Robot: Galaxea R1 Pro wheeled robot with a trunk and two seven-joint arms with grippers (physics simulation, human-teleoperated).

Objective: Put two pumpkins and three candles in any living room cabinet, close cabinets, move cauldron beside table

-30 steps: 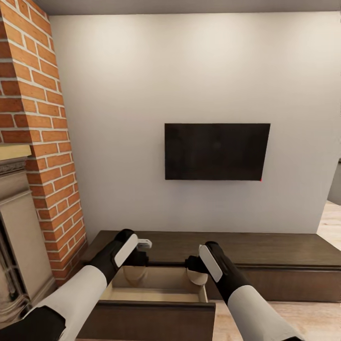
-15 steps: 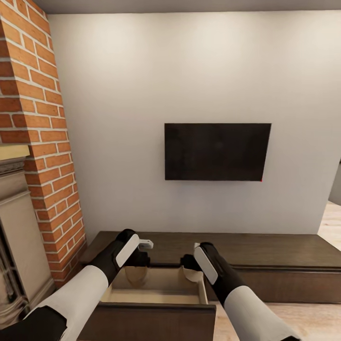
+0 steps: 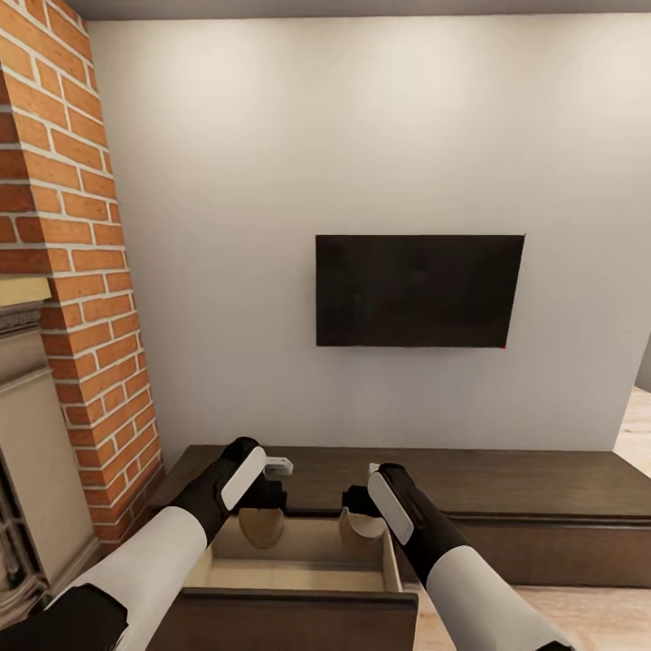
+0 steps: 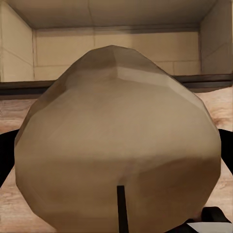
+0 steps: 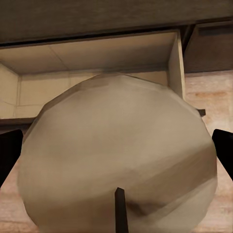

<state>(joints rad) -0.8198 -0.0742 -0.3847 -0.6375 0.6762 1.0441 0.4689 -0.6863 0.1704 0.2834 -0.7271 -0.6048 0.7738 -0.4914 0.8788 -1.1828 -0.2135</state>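
Note:
Both arms reach over the open drawer (image 3: 298, 553) of the long dark-brown cabinet (image 3: 515, 481). My left gripper (image 3: 263, 508) is shut on a pale beige candle (image 3: 262, 528), which hangs over the drawer's left half. My right gripper (image 3: 359, 512) is shut on a second candle (image 3: 363, 526) over the drawer's right half. Up close in the left wrist view, the left candle (image 4: 116, 145) has its wick end facing the camera and the drawer's light interior behind it. In the right wrist view, the other candle (image 5: 119, 160) sits between two dark fingers (image 5: 9, 153), above the drawer.
A red brick column (image 3: 77, 271) and the grey fireplace (image 3: 27, 452) stand close on the left. A black TV (image 3: 418, 290) hangs on the white wall above the cabinet. The drawer's dark front panel (image 3: 289, 615) juts toward me. Wooden floor (image 3: 588, 610) lies at the right.
My right arm has carried its candle leftward, further over the drawer. The left arm has held still. The head view has shifted slightly.

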